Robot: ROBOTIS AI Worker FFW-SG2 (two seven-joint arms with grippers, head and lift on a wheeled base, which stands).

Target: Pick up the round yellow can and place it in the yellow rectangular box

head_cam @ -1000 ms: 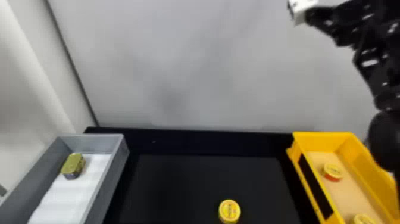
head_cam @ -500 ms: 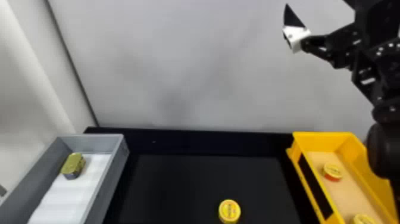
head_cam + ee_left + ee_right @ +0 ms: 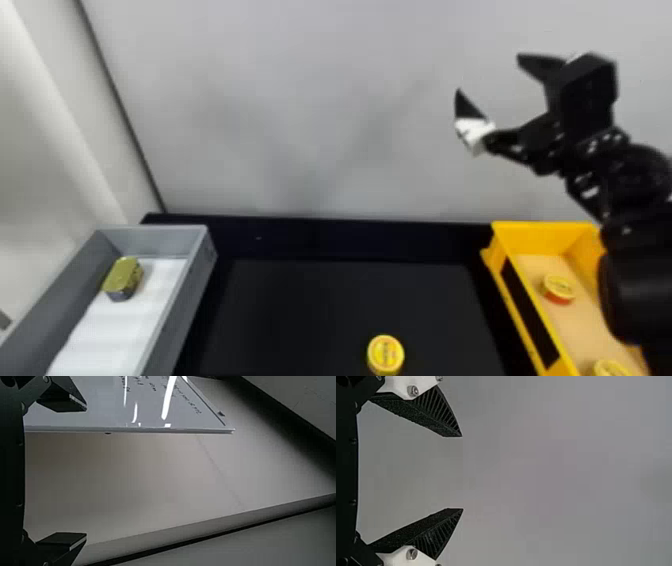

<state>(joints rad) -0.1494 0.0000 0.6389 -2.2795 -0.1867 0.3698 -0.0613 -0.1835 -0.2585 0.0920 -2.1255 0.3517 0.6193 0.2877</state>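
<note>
A grey wall (image 3: 300,125) is rising behind the right gripper (image 3: 490,75), and a black table (image 3: 325,310) is lying below this gripper. A grey box (image 3: 190,280) is sitting far to the gripper's left and lower, well apart from it. The yellow rectangular box (image 3: 540,235) is standing lower than the gripper and to its right, partly behind the right arm (image 3: 630,180). The right gripper itself is hanging in the air, its two fingers spreading wide with nothing between them. The left gripper (image 3: 86,472) is also keeping its fingers apart, and it is facing a pale surface (image 3: 158,479). A gold-lidded tin (image 3: 123,277) is resting in the grey box, far left of the right gripper. The round yellow can (image 3: 385,354) is lying on the table, below the right gripper and toward its left. Two other round cans (image 3: 558,288) are sitting inside the yellow box, below this gripper and toward its right.
</note>
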